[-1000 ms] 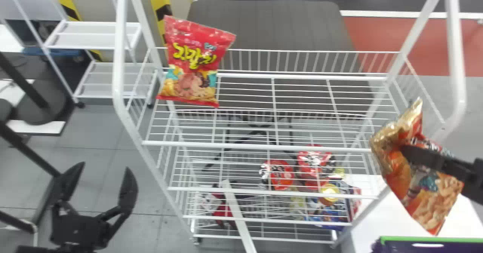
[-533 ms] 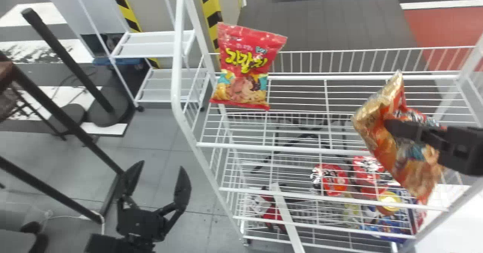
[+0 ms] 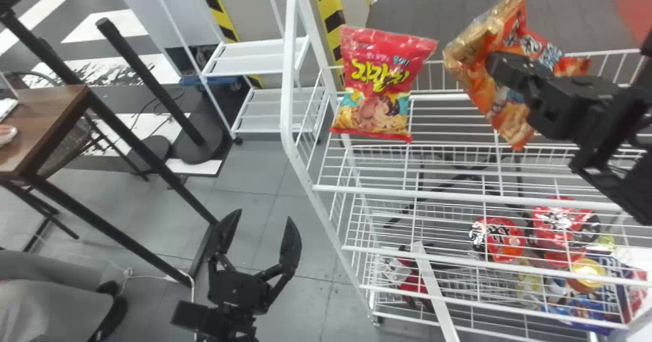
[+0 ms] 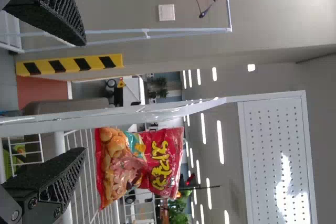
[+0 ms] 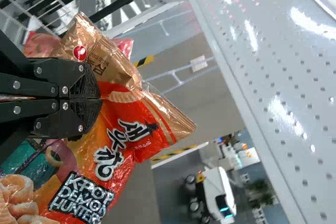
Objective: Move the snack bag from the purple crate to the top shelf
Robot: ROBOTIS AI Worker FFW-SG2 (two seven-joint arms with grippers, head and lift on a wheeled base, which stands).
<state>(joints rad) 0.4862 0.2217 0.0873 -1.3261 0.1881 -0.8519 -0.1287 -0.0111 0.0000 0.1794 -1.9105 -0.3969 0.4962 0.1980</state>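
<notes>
My right gripper (image 3: 501, 69) is shut on the orange and gold snack bag (image 3: 509, 97), holding it above the right part of the top shelf (image 3: 458, 196). In the right wrist view the fingers of the right gripper (image 5: 97, 98) pinch the crumpled snack bag (image 5: 131, 124). A red snack bag (image 3: 382, 84) stands upright on the left end of that shelf. My left gripper (image 3: 254, 237) is parked low, left of the rack, fingers apart and holding nothing. In the left wrist view the left gripper (image 4: 84, 98) is spread, with the red bag (image 4: 142, 166) beyond it.
The rack's white left post (image 3: 289, 77) rises beside the red bag. Lower shelves hold red packs (image 3: 501, 240) and other goods. A black-framed table (image 3: 46, 123) stands at the left. In the right wrist view a perforated white panel (image 5: 273, 77) is near the bag.
The head view has swung rightward-to-left, so the rack appears farther right. My right gripper has carried the orange bag up and toward the red bag. The left gripper remains apart.
</notes>
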